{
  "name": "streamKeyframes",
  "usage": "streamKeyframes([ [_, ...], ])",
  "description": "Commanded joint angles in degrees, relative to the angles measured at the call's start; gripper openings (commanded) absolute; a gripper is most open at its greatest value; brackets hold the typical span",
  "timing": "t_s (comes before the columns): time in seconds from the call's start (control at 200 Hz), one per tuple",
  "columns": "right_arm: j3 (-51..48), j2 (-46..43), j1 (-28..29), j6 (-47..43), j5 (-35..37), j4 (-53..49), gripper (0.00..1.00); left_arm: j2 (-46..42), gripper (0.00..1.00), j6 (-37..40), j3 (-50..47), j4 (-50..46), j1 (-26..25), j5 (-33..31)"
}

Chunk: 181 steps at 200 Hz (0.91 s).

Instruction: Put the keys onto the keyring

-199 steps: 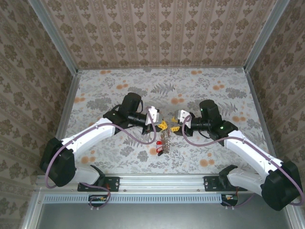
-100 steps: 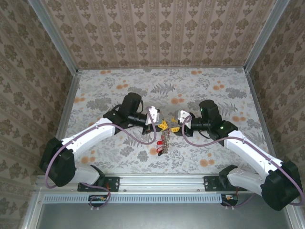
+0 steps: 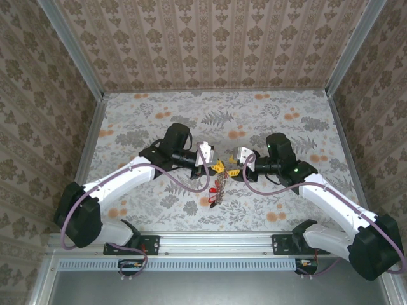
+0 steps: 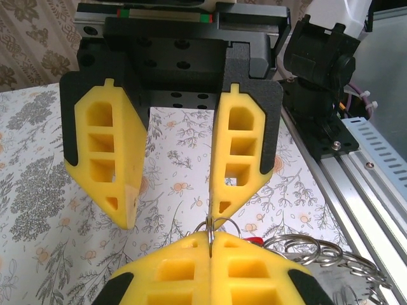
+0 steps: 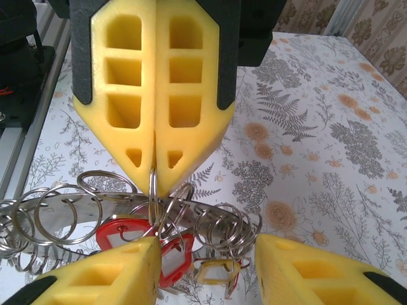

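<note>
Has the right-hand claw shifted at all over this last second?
No. The right gripper sits where it was, just below the orange flower print in the top view.

No text, label, brand, number or sign can be read in any view. The marks on the tabletop (image 3: 273, 117) are printed flowers and ferns, and the wall (image 3: 210, 44) at 12 o'clock carries a repeating ornamental pattern, neither of them lettering.
</note>
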Motion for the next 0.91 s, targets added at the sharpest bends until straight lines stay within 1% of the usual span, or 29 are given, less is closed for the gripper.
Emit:
streamKeyframes([
  [0.0, 1.1, 0.6, -0.1, 0.7, -2.9, 1.4, 0.45, 0.1, 0.00, 1.7, 3.0, 1.3, -0.8, 1.9],
  [0.52, 1.0, 1.8, -0.1, 4.0, -3.3, 4.7, 0.46, 0.3, 0.00, 2.0, 3.0, 1.2, -0.8, 1.8],
  [0.64, 1.4, 1.7, -0.1, 3.2, -1.0, 3.3, 0.41, 0.2, 0.00, 1.9, 2.7, 1.1, -0.8, 1.7],
  [0.79, 1.6, 1.5, 0.0, 2.6, 1.4, 1.7, 0.38, -0.1, 0.00, 2.1, 2.7, 0.7, -0.8, 1.6],
  [0.865, 1.5, 1.3, -0.2, 2.9, 2.1, 1.7, 0.35, -0.3, 0.00, 2.3, 2.6, 0.4, -0.8, 1.4],
  [0.9, 1.5, 1.2, -0.2, 3.7, 2.4, 2.0, 0.31, -0.3, 0.00, 2.5, 2.7, 0.1, -0.8, 1.3],
])
